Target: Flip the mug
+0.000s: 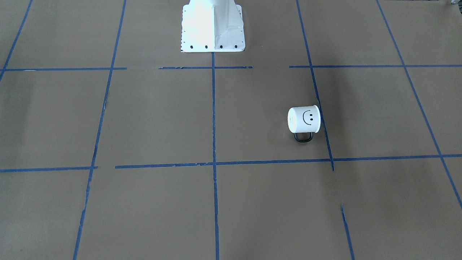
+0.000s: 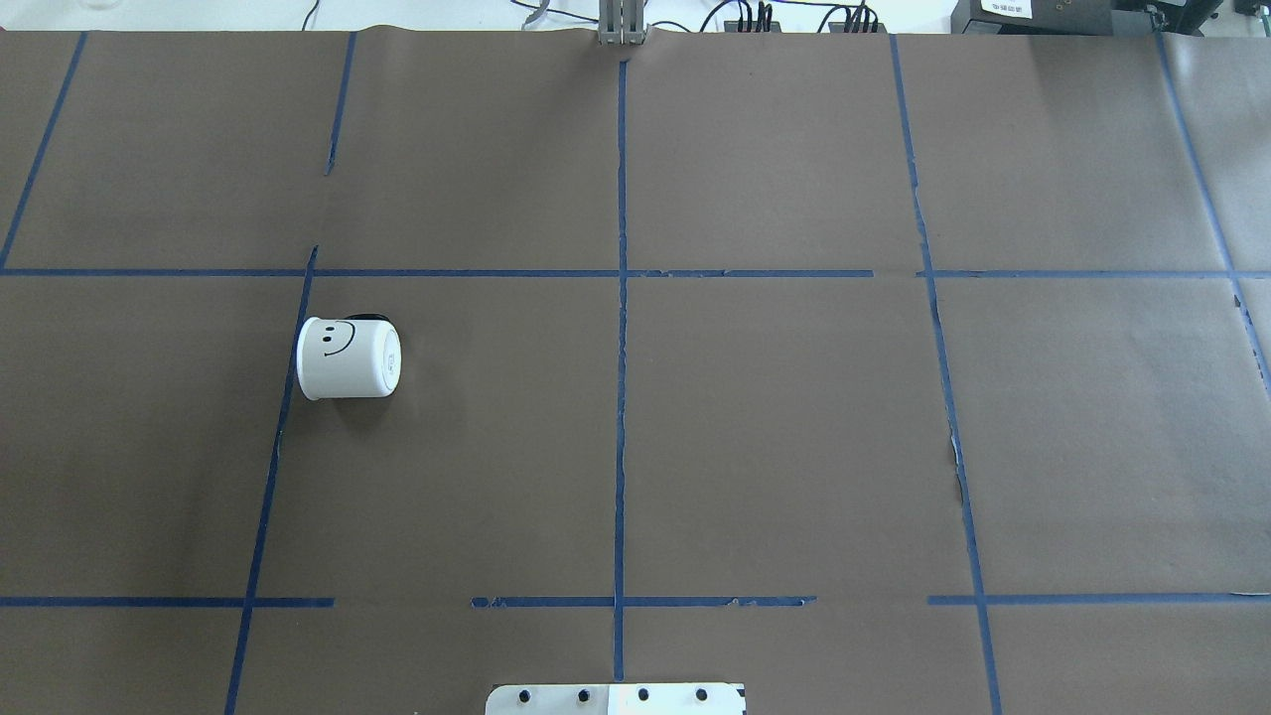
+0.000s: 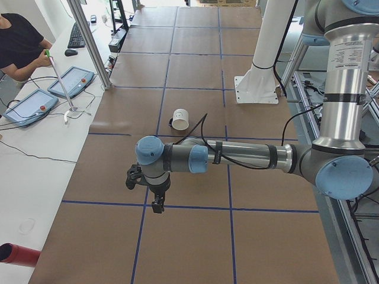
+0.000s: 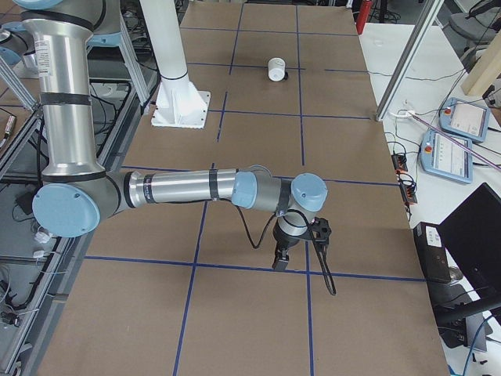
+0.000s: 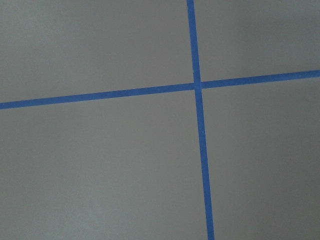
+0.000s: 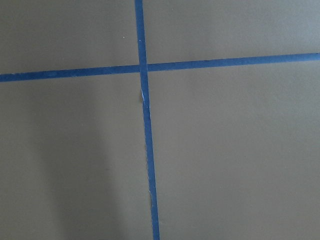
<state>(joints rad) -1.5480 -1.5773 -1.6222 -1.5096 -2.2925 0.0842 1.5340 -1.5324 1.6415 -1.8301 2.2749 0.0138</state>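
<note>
The mug [image 1: 304,120] is white with a black smiley face and lies on its side on the brown paper. Its flared rim points toward the robot's left and its black handle [image 1: 303,137] rests on the table on the operators' side. It also shows in the overhead view [image 2: 348,357], the exterior left view [image 3: 180,118] and the exterior right view [image 4: 276,69]. My left gripper [image 3: 157,207] hangs over the table well short of the mug. My right gripper [image 4: 279,265] hangs far from it, near the other table end. I cannot tell whether either is open or shut.
The white robot base [image 1: 213,25] stands at the table's edge on the robot's side. Blue tape lines [image 2: 621,298] form a grid on the paper. An operator [image 3: 21,44] and control pendants [image 3: 71,81] are beside the table.
</note>
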